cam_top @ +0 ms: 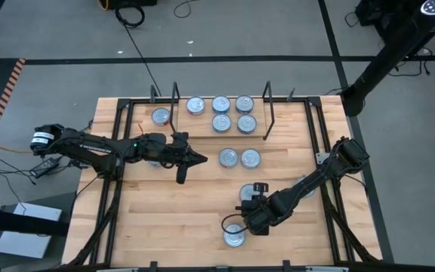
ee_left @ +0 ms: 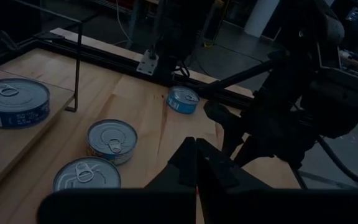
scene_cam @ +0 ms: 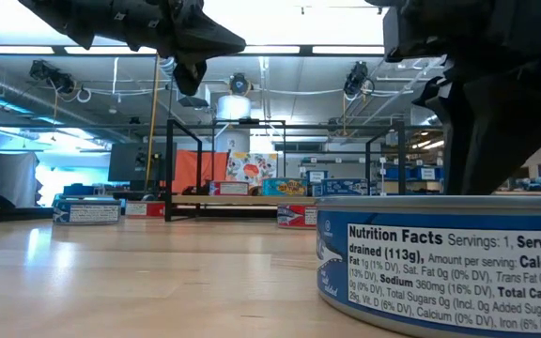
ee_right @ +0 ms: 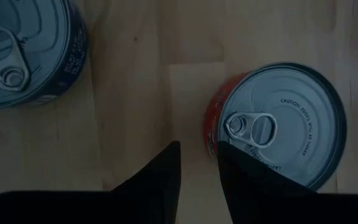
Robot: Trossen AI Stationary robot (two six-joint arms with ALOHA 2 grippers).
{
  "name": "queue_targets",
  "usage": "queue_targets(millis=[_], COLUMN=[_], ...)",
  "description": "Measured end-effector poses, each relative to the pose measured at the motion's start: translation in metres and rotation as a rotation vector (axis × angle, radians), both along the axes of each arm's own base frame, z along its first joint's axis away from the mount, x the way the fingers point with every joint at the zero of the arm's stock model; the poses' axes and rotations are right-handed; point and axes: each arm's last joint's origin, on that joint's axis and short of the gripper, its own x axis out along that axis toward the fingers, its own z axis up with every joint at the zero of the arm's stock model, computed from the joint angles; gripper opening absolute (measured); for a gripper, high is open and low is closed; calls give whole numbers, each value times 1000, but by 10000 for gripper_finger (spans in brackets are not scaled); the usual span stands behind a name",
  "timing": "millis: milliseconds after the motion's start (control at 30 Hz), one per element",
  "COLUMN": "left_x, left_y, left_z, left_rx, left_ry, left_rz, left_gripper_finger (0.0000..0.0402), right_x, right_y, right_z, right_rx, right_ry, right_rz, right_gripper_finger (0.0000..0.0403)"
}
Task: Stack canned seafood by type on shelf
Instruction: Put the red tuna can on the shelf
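The shelf (cam_top: 202, 130) is a light-wood board between two black wire end frames at the table's far side, with several silver-lidded tins (cam_top: 220, 103) resting on it. Two tins (cam_top: 239, 158) sit on the table just in front of it, also seen in the left wrist view (ee_left: 112, 140). My left gripper (cam_top: 200, 159) hovers shut (ee_left: 196, 146) to their left, above the table. My right gripper (cam_top: 245, 220) is low near the near edge, narrowly open (ee_right: 197, 165), between a red tin (ee_right: 278, 124) and a blue tin (ee_right: 17, 50), the latter large in the low view (scene_cam: 440, 263). My right gripper comes from above, pointing down beside the red tin. One finger (ee_right: 241, 177) overlaps the tin's rim (ee_right: 219, 134) on the pull-tab side, the other stands over bare wood. Whether that finger touches the tin, I cannot tell.
One tin (cam_top: 161, 116) sits left of the shelf. Another blue tin (ee_left: 182, 99) lies by the table's right frame under the right arm. Black frame rails (cam_top: 319, 128) run along the table's edges. Bare wood (cam_top: 165, 219) lies toward the near left.
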Motion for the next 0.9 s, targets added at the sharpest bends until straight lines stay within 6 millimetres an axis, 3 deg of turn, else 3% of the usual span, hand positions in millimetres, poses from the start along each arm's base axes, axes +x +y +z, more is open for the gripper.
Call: queue_targets(millis=[467,900], left_x=[0,0], left_y=[1,1], left_z=[-2,-2], left_rx=[6,3], left_ry=[18,16], left_rz=[23,24], left_gripper_finger=[2,2], right_x=[7,3], right_y=[-12,-9], right_z=[-2,-10], right_rx=[-29,-9], right_ry=[-9,-16], right_rz=[-34,-16], right_gripper_finger=[114,114])
